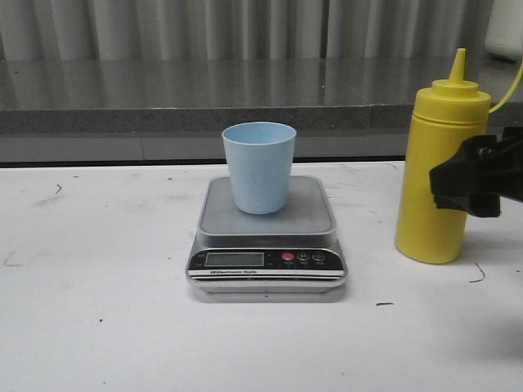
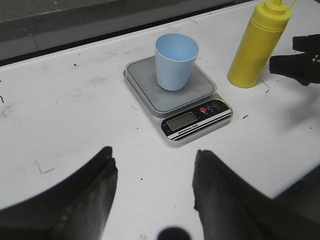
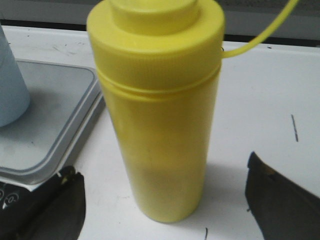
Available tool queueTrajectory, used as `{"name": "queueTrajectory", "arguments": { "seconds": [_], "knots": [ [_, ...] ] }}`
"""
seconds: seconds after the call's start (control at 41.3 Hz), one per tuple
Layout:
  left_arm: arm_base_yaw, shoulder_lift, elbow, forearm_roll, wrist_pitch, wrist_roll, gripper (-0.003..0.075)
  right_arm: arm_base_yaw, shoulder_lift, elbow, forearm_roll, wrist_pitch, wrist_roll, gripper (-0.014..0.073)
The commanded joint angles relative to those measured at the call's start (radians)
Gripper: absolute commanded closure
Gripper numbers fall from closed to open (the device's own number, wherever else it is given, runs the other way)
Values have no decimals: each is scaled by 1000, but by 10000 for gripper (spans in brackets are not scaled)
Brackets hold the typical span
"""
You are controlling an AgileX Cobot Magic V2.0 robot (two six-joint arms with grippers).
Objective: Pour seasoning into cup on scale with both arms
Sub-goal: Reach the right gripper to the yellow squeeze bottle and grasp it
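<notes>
The pale blue cup (image 1: 260, 166) stands upright on the grey platform of the silver scale (image 1: 266, 249) at the table's middle. It also shows in the left wrist view (image 2: 175, 61), on the scale (image 2: 180, 107). The yellow seasoning bottle (image 1: 440, 163) stands upright on the table to the right of the scale, nozzle up. My right gripper (image 1: 466, 186) is open beside the bottle; in the right wrist view the bottle (image 3: 157, 110) stands between the spread fingers (image 3: 60, 205), apart from both. My left gripper (image 2: 152, 172) is open and empty, near the table's front, out of the front view.
The white table (image 1: 98, 269) has small dark scuffs. A grey counter ledge (image 1: 163, 106) runs along its far edge. The bottle's thin tethered tip cover (image 3: 260, 35) arcs away from the cap. The right gripper also shows in the left wrist view (image 2: 300, 62).
</notes>
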Motion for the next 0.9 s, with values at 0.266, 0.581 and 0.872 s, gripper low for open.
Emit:
{"name": "queueTrajectory", "arguments": {
  "seconds": [0.266,0.581,0.872],
  "knots": [
    [-6,2,-28,-9,-75,-1,365,-3,230,-124,-16,-306,40,-69],
    [-6,2,-28,-9,-75,-1,365,-24,391,-215,3,-416,40,-48],
    [-6,2,-28,-9,-75,-1,365,-24,409,-232,-18,-417,40,234]
  ]
}}
